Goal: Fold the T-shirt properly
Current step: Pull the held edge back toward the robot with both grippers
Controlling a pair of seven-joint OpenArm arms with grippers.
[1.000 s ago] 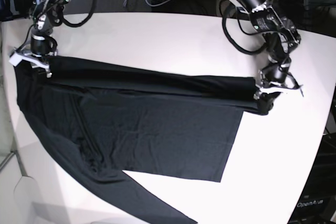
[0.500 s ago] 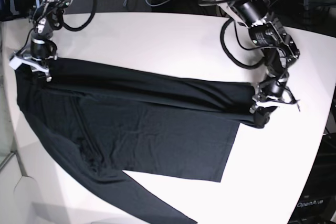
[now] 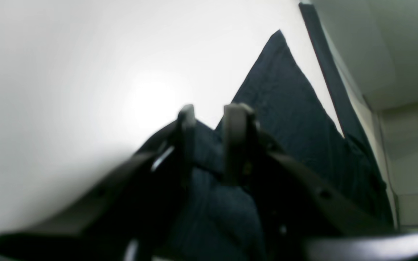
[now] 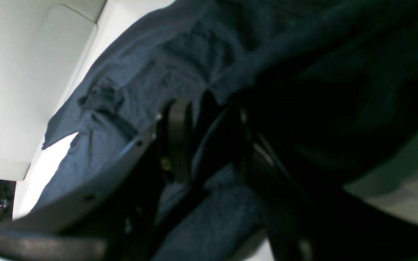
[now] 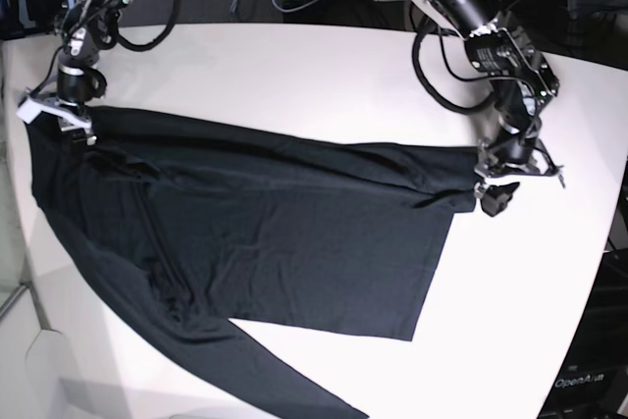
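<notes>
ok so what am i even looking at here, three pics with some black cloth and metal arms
It is a robot with two arms working at a white table. One picture looks down on the whole scene; the other two come from cameras on each wrist, looking past that arm's jaws.

On the table lies a large plain black long-sleeved T-shirt, partly folded, with one sleeve trailing off the near edge.

The left gripper is at one end of the folded top edge and the right gripper at the other. In both wrist views the jaws stand slightly apart with black fabric between them; whether they grip it or are letting go, I cannot tell.
</notes>
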